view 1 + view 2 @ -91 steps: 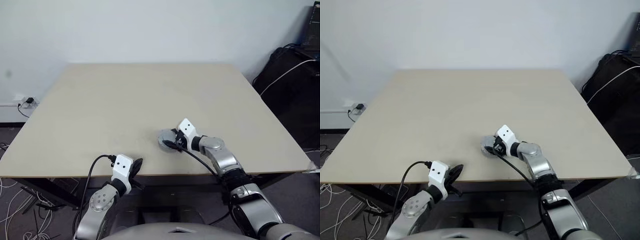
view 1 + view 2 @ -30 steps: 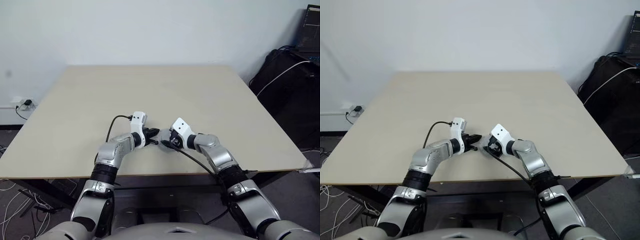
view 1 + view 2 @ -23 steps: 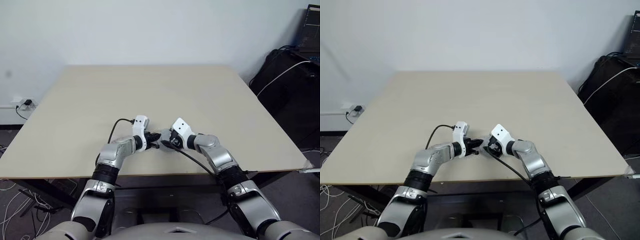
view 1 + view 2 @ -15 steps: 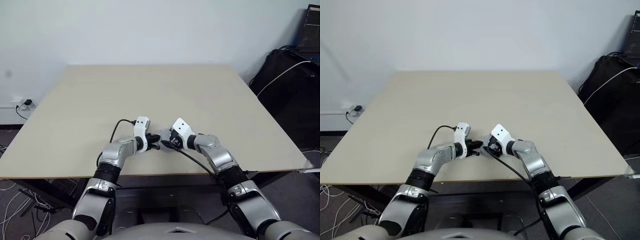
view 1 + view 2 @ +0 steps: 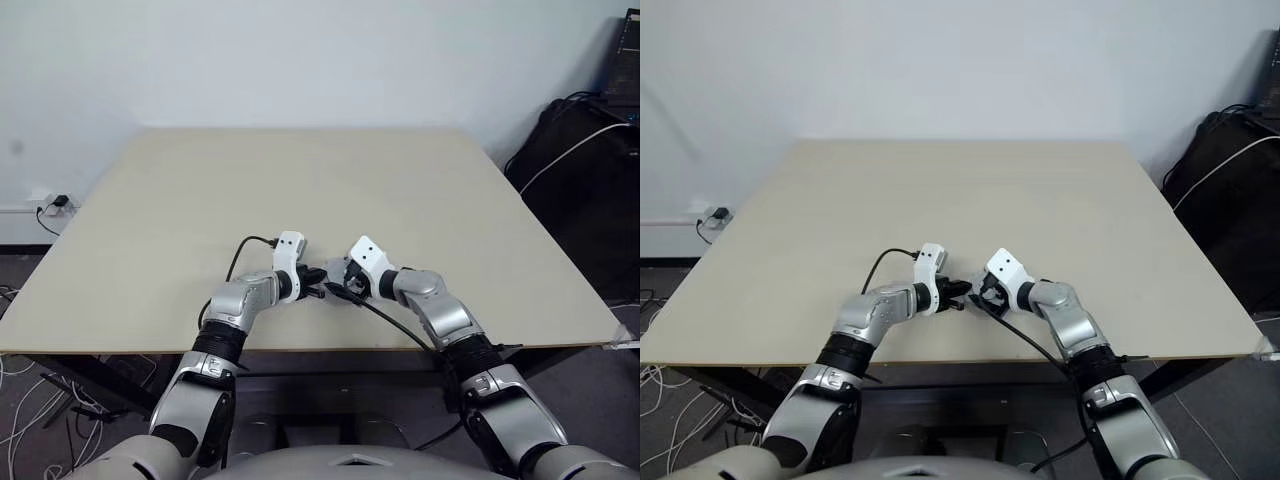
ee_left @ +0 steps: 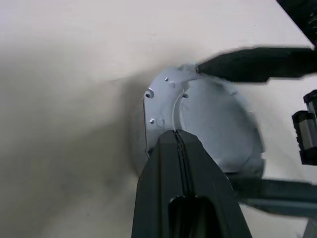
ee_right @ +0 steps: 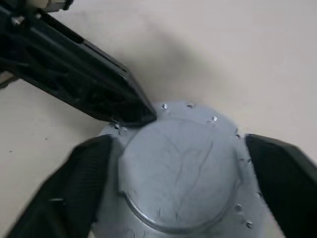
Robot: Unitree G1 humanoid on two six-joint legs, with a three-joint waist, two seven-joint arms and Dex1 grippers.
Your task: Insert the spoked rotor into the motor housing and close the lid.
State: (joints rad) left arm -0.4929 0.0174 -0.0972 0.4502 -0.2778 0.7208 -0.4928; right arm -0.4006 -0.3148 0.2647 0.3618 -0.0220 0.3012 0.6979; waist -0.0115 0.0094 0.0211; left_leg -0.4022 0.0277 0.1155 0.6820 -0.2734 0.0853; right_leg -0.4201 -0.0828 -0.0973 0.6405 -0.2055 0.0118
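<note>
- Our left gripper (image 6: 177, 133), fingers pressed shut, tip touching the lid (image 7: 181, 171) at its raised middle's edge.
- Our right gripper (image 7: 181, 168) spread wide, fingers flanking the lid.
- No writing legible.

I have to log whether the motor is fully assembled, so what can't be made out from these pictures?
- Whatever lies under the grey lid: the lid itself covers it in both wrist views.
- The lid's near edge: cut off by the picture's edge in the right wrist view, hidden behind the shut left pincer in the left wrist view.
- The lid's seating: too small behind both pincers in the head views.
</note>
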